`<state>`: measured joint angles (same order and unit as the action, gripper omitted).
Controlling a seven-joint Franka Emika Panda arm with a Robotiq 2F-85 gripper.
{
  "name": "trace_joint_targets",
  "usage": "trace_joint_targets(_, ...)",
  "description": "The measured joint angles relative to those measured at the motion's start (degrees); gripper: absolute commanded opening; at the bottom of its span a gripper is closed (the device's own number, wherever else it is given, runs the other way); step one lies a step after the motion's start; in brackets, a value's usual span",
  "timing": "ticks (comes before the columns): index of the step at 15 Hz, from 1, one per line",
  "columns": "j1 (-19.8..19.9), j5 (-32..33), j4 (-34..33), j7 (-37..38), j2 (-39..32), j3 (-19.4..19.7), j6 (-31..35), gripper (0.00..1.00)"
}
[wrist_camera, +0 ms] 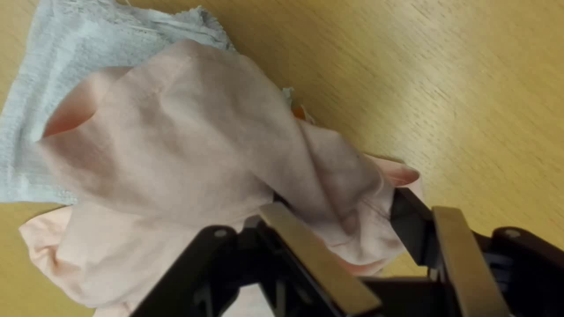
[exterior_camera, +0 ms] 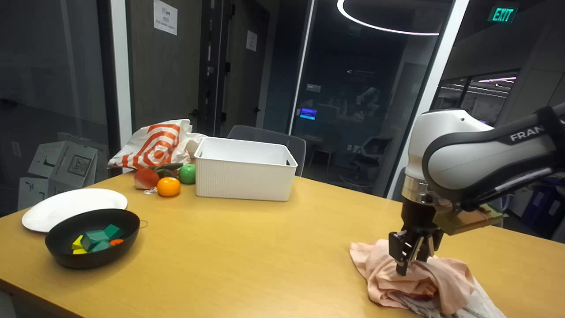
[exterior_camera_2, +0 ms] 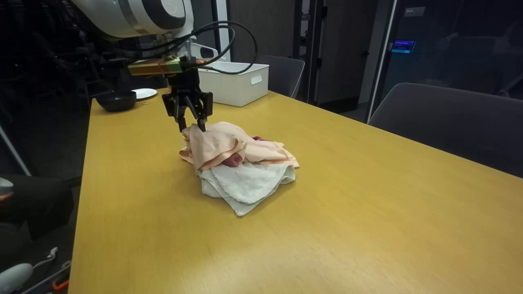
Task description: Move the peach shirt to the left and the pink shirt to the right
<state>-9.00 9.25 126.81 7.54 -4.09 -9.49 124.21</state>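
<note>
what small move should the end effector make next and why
Probably close the end effector on the peach shirt: it stands open, with a fold of that shirt showing in its gap in the wrist view, and the shirt partly covers the white cloth.

This space is looking like an office meeting room: dark chairs [exterior_camera_2: 449,126] are standing along a long wood-grained table [exterior_camera: 247,247] (a robot arm [exterior_camera: 472,161] hanging over it is adding a touch of the lab), glass walls [exterior_camera: 375,57] are rising behind, paper notices [exterior_camera: 165,17] are hanging on dark doors [exterior_camera: 163,84], and a green EXIT sign [exterior_camera: 502,14] is glowing high up.
</note>
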Motion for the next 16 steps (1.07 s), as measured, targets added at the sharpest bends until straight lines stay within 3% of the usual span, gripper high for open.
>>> trace_joint_targets(3, -0.13, 5.02, -0.02, 3.11, 0.00, 0.00, 1.22, 0.10)
trace_joint_targets(7, -0.27, 7.14, -0.32, 5.85, 0.00, 0.00, 1.33, 0.00)
trace_joint_targets(9, -0.27, 7.14, -0.42, 6.75, 0.00, 0.02, 1.23, 0.07)
trace_joint_targets(13, -0.28, 7.56, -0.91, 9.30, 0.36, 0.09, 1.12, 0.08)
trace_joint_targets(16, -0.54, 11.90, -1.86, 12.78, 2.25, 0.06, 1.47, 0.07)
